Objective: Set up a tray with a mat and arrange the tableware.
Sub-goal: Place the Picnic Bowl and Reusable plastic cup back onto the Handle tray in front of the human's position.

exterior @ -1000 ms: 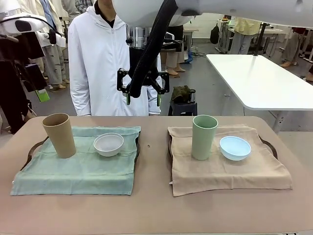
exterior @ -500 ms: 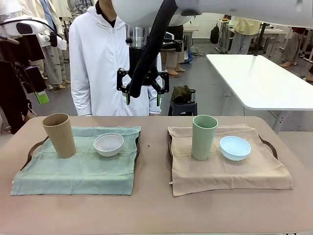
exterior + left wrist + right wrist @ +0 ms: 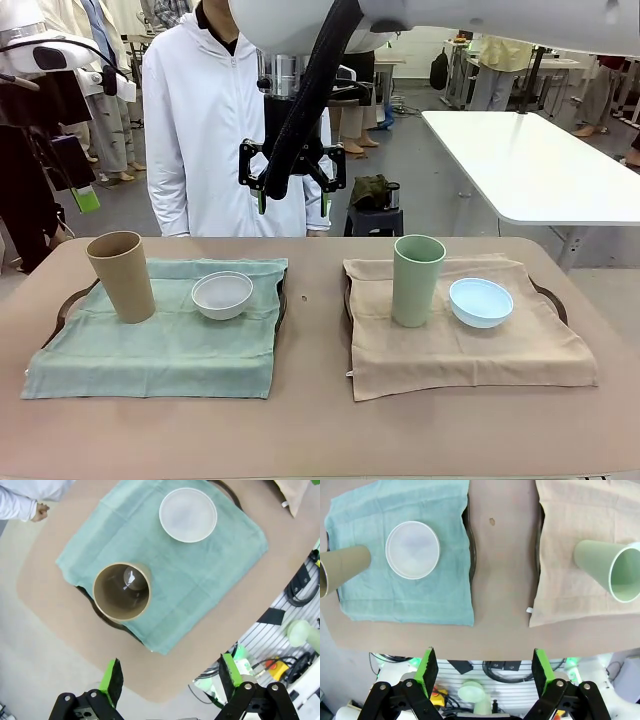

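A rounded tan table fills the lower half of your front view, with a person in a white coat standing at its far edge, upper left of centre. Lower left: a dark tray covered by a pale green mat; the tan cup stands upright at the mat's left rear, the white bowl sits just to its right, apart from it. Lower right: a second tray under a beige mat; the pale green cup stands upright near the mat's rear left, with the light blue bowl just beside it on the right, not touching. One gripper hangs high above the table's far edge, top centre, jaws spread, holding nothing; it belongs to your right arm. In your left wrist view, the left gripper at bottom edge looks straight down from well above the tan cup, fingers wide apart, empty. In your right wrist view, the right gripper is likewise spread and empty, high over the bare strip between the two mats.
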Controlling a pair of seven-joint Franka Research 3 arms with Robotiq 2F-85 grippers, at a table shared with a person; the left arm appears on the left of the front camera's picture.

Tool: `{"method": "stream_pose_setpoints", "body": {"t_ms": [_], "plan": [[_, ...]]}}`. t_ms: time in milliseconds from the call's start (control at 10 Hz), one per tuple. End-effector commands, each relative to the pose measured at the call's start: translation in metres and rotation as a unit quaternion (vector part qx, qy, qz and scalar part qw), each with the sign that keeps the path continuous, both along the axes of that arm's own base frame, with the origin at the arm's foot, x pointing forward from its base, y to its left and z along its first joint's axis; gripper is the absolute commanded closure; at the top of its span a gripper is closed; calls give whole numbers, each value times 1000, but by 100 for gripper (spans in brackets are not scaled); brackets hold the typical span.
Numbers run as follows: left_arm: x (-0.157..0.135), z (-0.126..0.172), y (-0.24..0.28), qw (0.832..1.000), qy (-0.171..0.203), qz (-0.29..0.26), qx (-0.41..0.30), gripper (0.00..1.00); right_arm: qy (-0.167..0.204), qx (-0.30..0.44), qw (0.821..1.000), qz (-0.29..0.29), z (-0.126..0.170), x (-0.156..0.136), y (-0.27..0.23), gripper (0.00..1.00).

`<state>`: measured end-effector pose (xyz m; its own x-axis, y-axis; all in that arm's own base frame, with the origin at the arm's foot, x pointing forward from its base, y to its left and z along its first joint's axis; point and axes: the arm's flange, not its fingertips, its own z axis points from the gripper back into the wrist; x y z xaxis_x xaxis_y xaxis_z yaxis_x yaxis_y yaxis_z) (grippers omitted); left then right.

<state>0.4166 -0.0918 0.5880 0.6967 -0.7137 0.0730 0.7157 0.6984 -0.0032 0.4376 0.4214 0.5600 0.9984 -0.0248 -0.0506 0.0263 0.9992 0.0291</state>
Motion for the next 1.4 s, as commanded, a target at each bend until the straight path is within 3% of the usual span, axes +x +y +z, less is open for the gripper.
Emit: {"method": "stream_pose_setpoints", "body": {"t_ms": [0,300,400,600,800,900,1200,1300], "plan": [[-3,1,2,1000,0,-9,5,0,1,-2,1000,-3,-1,0,-1,3],[0,0,0,1000,0,0,0,0,0,0,1000,0,0,0,0,3],[-2,-3,2,1000,9,23,-5,0,13,15,1000,13,-3,-2,-22,3],[-7,-4,-3,992,24,124,5,0,30,76,997,13,-8,-3,-79,3],[-3,-15,-1,975,27,220,-25,0,32,126,991,15,-7,-10,-128,3],[-2,-21,5,968,47,240,-62,0,34,157,987,17,-9,-14,-158,3],[8,-22,51,960,81,195,-185,0,17,241,970,-7,-17,-26,-244,3],[9,-22,70,948,108,188,-233,0,7,268,963,-26,-21,-34,-279,3]]}}
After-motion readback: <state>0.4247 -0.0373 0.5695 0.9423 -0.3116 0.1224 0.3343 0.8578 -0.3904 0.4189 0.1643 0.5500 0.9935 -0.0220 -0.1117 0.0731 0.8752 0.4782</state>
